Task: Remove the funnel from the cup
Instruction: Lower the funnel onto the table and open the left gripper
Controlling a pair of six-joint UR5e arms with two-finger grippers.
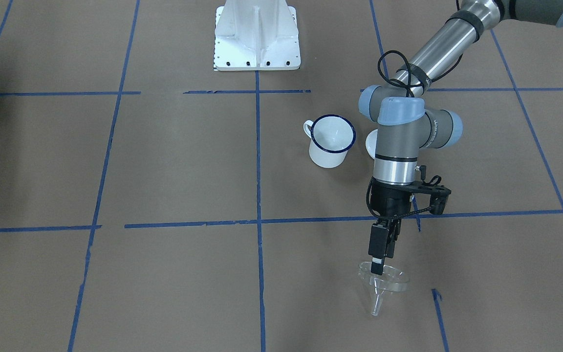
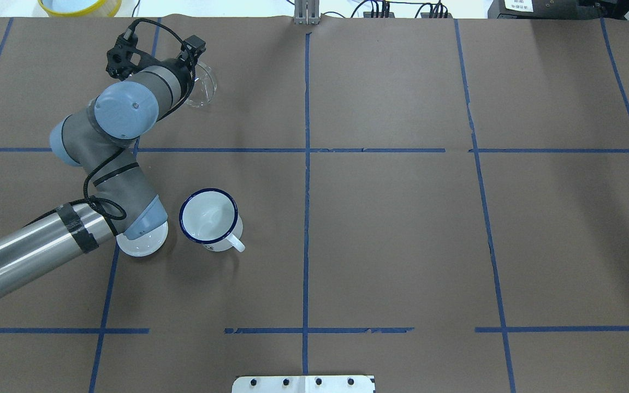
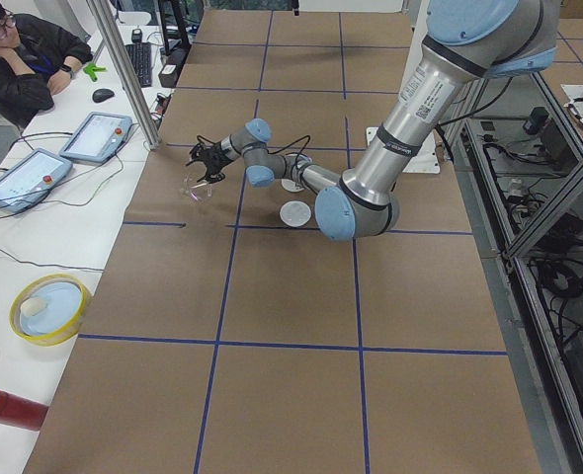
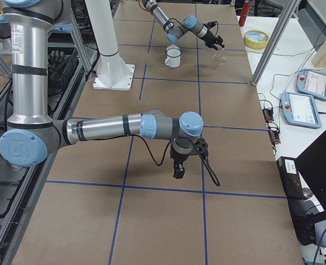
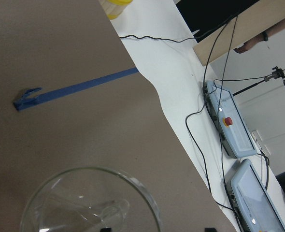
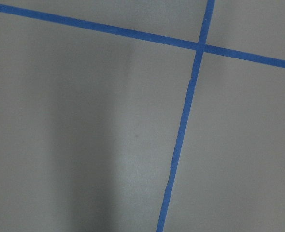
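Observation:
The clear funnel (image 1: 385, 283) is out of the cup, at the far side of the table on my left. It is tilted, with its spout toward the table edge. My left gripper (image 1: 378, 266) is opening at the funnel's rim. The funnel also shows in the overhead view (image 2: 202, 87), in the left wrist view (image 5: 89, 203) and in the exterior left view (image 3: 195, 190). The white mug with a dark blue rim (image 1: 331, 141) stands upright and empty (image 2: 208, 215), well behind the gripper. My right gripper (image 4: 178, 171) hangs over bare table; I cannot tell whether it is open or shut.
A white round lid (image 2: 142, 240) lies beside the mug, partly under my left arm. The white robot base (image 1: 257, 39) is behind the mug. A yellow bowl (image 2: 79, 5) and teach pendants (image 5: 232, 125) lie past the table's far edge, close to the funnel.

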